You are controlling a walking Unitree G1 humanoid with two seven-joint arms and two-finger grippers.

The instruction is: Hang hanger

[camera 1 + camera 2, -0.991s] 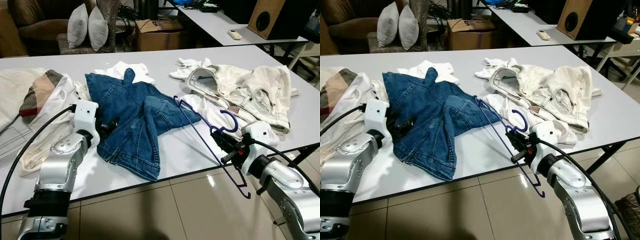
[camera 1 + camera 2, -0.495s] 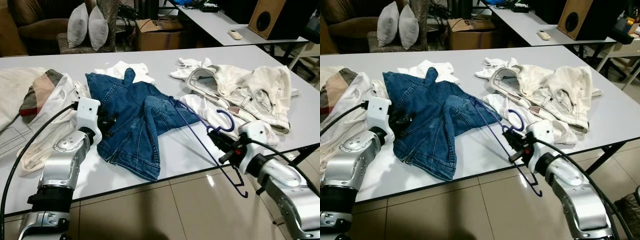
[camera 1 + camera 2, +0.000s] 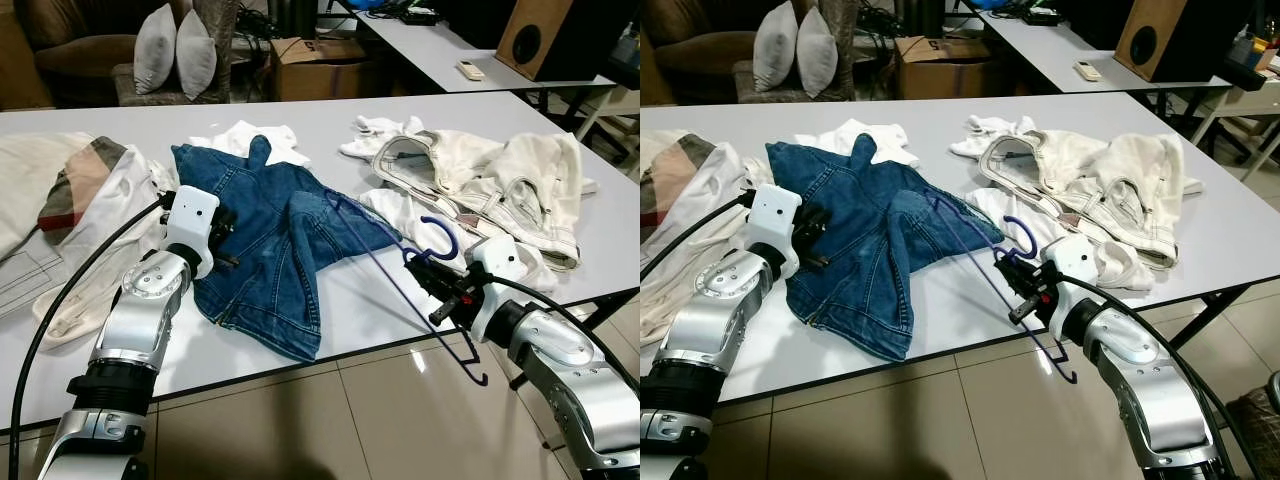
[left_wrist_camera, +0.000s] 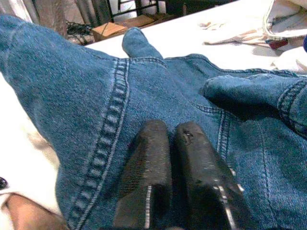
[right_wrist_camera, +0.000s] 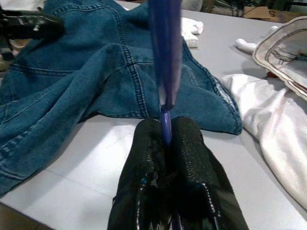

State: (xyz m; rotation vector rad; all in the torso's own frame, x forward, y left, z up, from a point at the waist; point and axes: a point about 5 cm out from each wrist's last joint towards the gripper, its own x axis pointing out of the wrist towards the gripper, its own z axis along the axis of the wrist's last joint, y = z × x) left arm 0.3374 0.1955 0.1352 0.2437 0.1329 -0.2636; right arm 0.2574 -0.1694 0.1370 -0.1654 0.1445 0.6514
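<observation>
The right gripper [image 3: 425, 278] pinches the purple hanger [image 3: 385, 262], whose long axis points toward ten o'clock at the denim jacket [image 3: 270, 235] on the tabletop [image 3: 330, 120], where the left gripper [image 4: 165, 143], jaws pressed together, rests.

Silver arms [image 3: 140, 310] (black cables, seemingly).

Even, fairly bright indoor light falls from above on the white table [image 3: 330, 300], which shows a mild sheen and soft shadows under the clothes. A glare spot shines on the floor tiles [image 3: 415, 362] near the table's edge. The wrist views are soft, with the close black fingers [image 4: 148, 177] blurred.
</observation>
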